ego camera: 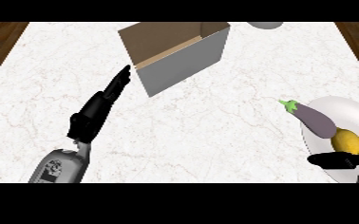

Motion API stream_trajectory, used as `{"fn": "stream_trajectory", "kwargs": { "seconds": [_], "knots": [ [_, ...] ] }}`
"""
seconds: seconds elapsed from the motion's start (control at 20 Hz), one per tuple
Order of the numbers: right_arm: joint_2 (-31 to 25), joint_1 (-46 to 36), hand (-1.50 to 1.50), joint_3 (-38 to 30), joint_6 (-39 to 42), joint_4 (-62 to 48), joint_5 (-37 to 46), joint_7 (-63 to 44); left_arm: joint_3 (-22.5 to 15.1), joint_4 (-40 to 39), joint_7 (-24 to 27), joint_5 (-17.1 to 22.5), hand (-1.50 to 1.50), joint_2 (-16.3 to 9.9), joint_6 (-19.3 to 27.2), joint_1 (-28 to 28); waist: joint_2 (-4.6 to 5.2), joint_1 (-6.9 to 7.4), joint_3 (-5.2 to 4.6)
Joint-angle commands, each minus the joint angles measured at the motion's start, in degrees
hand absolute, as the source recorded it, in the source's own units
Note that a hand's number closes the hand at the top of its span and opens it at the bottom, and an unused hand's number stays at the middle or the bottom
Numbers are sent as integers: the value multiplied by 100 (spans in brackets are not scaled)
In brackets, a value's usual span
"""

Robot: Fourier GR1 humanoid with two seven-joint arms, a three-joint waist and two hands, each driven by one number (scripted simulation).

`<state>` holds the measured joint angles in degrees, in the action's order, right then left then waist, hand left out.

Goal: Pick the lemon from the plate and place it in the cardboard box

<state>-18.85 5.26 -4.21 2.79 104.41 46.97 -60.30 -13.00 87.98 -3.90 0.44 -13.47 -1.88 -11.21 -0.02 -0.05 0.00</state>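
The lemon (345,140) lies on the white plate (335,108) at the right edge of the marble worktop (210,123), touching the purple eggplant (313,119) that rests slantwise beside it, partly over the plate's rim. The right hand (336,160) comes in low at the lower right, lying over the near part of the plate just below the lemon; only a dark part of it shows, so whether its fingers are spread or curled cannot be told, and it does not appear to have the fruit yet. It is probably there because the lemon sits on that side and is reached most directly from it. The cardboard box (175,57) stands well apart, toward the top centre, with its open top turned upward to receive the fruit. The left hand (99,107) stretches up from the lower left, its fingers (120,78) straight and holding nothing, their tips just beside the box's near left corner, perhaps to steady it. A grey rounded object (265,24) shows at the top edge beyond the box. The pick looks not yet done.
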Motion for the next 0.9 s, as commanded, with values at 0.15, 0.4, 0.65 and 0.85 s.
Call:
{"fn": "stream_trajectory", "kwargs": {
  "seconds": [0.15,0.4,0.65,0.85],
  "knots": [
    [486,95,-150,190,323,274,262,-519,119,300,-310,-129,0,149,-187,-11,-3,0,-1],
    [475,-269,-150,-222,228,-777,123,19,163,60,-193,-363,0,427,-64,-94,3,5,1],
    [554,-456,-150,-396,133,-1254,245,272,277,-317,316,-492,0,505,-332,4,4,0,0],
    [451,-251,-150,-525,219,-1321,252,483,254,118,-400,-623,0,671,-203,-255,2,-7,1]
  ]
}}
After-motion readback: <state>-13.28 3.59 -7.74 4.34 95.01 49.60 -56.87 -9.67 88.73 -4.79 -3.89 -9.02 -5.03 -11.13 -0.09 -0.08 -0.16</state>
